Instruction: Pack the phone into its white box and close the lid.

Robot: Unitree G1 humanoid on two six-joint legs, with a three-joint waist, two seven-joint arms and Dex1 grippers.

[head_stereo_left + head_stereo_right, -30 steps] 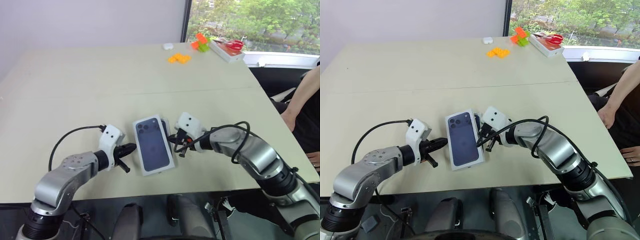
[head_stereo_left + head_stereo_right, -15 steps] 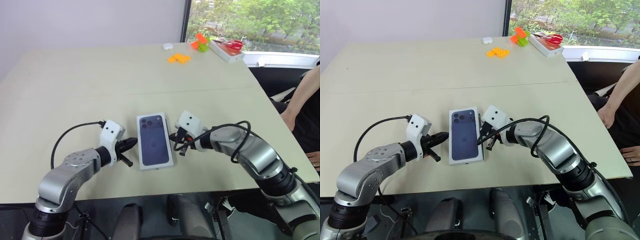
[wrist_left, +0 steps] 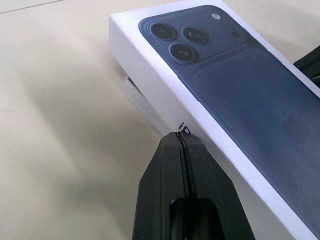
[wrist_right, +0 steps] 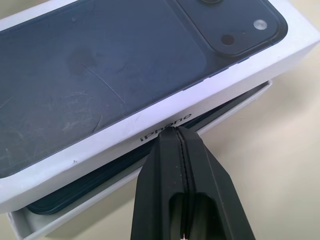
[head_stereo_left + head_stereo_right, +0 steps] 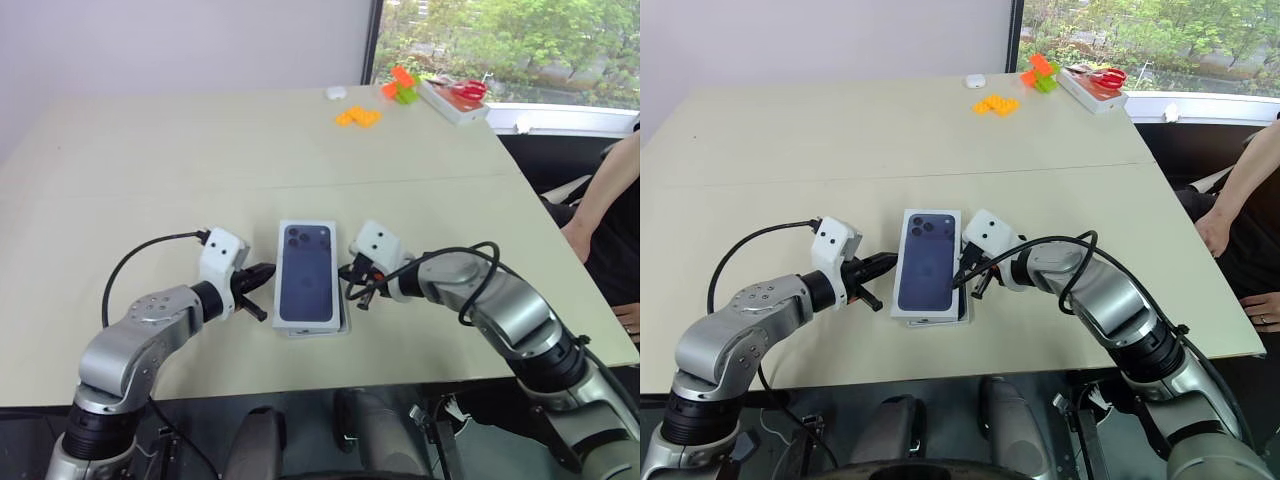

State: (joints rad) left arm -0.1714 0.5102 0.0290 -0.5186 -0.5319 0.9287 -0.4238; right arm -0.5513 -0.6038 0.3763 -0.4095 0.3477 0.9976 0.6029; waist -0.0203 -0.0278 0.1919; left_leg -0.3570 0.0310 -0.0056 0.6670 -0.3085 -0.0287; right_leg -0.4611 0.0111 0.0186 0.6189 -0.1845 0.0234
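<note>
Lid [image 5: 309, 277] lying askew over white box [image 4: 150, 192] on desk [image 5: 150, 180], left hand [image 5: 262, 273] and right hand [image 5: 352, 283] both pinched together, tips against lid's sides

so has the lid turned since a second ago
Yes. The lid was skewed to the table's near edge; it now sits nearly square to it, shifted slightly away.

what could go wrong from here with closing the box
1. The lid sits skewed over the white box, so the box's rim and the phone peek out along one side; pressing down now could jam the lid on the rim.
2. Both the left gripper and right gripper are shut, with tips at the lid's side walls. Uneven pushing may slide the whole stack across the table instead of aligning it.
</note>
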